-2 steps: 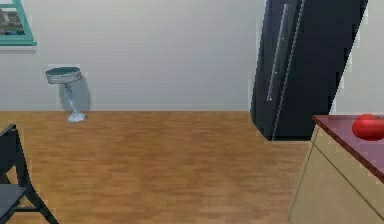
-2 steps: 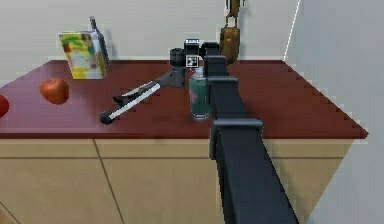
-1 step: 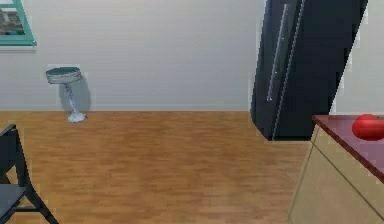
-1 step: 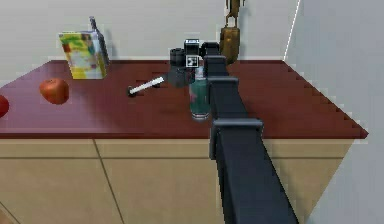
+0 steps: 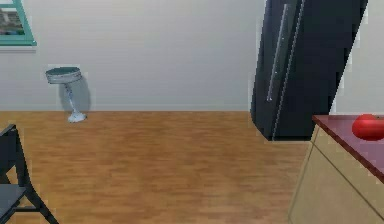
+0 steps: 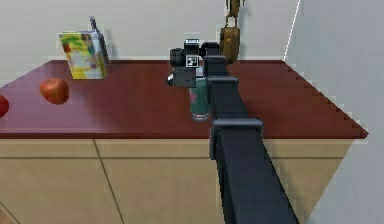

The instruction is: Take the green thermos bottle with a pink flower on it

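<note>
- Counter (image 6: 130, 110): you have one long slab top, smooth and dark red with a dull sheen; flat tan cabinet fronts stand beneath it.
- Green bottle (image 6: 201, 100): one, a slim upright cylinder, smooth and teal-green; it stands on the counter near the middle, just left of the arm; any marking on it is too small to make out.
- Arm (image 6: 245, 165): one dark, matt bar of square section, rising from the bottom edge; two small white squares (image 6: 190, 52) with black marks sit at its far end.
- Gripper (image 6: 180, 72): one dark body left of those squares; you cannot tell the state of its fingers; the green bottle stands at it on the counter, so you cannot tell whether it holds anything.
- Red fruits: two in the arm side view, both round and glossy; one whole (image 6: 55, 91) on the counter's left part, one cut by the left edge (image 6: 2, 105).
- Carton (image 6: 83, 55): one, boxy, yellow-green faces; upright near the back wall.
- Brown object (image 6: 230, 38): one, tall and rounded, at the counter's back; what it is cannot be told.
- Forward view: one tall dark refrigerator (image 5: 300, 65), smooth, with a long pale handle; one pale blue pedestal stand (image 5: 68, 90), round-topped, by the wall; one dark chair (image 5: 15, 180); one teal-framed window (image 5: 15, 25); a plank wood floor (image 5: 160, 160); one red round fruit (image 5: 367, 126) on a counter corner.
</note>
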Available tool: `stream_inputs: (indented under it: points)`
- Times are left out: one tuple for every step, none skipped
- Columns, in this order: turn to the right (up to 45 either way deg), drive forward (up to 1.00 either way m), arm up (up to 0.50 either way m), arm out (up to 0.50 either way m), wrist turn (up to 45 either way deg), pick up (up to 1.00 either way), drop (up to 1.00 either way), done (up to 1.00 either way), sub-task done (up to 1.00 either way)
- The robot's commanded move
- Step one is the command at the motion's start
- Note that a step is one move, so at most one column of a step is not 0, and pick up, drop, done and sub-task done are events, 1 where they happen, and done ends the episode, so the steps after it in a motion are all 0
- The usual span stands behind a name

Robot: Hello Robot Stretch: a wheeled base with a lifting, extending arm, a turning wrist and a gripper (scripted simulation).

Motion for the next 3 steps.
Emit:
stream_inputs:
  points:
    - [0.0,0.0,0.0,0.0,18.0,0.0,0.0,0.0,0.0]
    - [0.0,0.0,0.0,0.0,0.0,1.0,0.0,0.0,0.0]
    - [0.0,0.0,0.0,0.0,0.0,0.0,0.0,1.0,0.0]
